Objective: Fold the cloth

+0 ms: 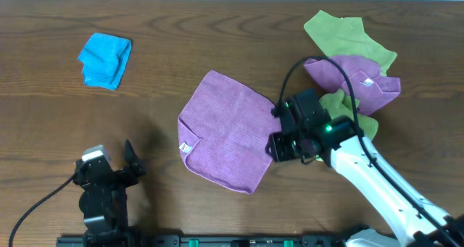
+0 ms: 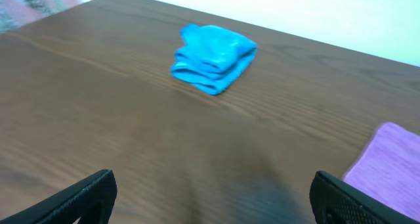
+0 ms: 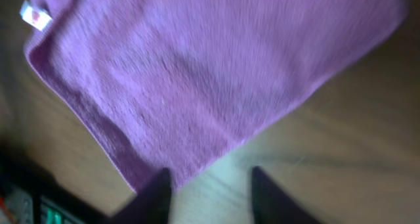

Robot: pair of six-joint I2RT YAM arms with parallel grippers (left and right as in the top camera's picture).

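Observation:
A purple cloth [image 1: 226, 131] lies spread flat in the middle of the table, with a white tag at its left corner. It fills the top of the right wrist view [image 3: 210, 66], and its corner shows at the right edge of the left wrist view [image 2: 387, 161]. My right gripper [image 1: 279, 142] is open and empty, well above the cloth's right edge; in its own view the fingers [image 3: 211, 194] straddle the near edge. My left gripper [image 1: 129, 160] is open and empty at the front left, its fingers [image 2: 213, 198] wide apart over bare table.
A folded blue cloth [image 1: 106, 59] lies at the back left and shows in the left wrist view [image 2: 211, 57]. A pile of green [image 1: 346, 35] and purple [image 1: 355, 80] cloths sits at the back right, behind the right arm.

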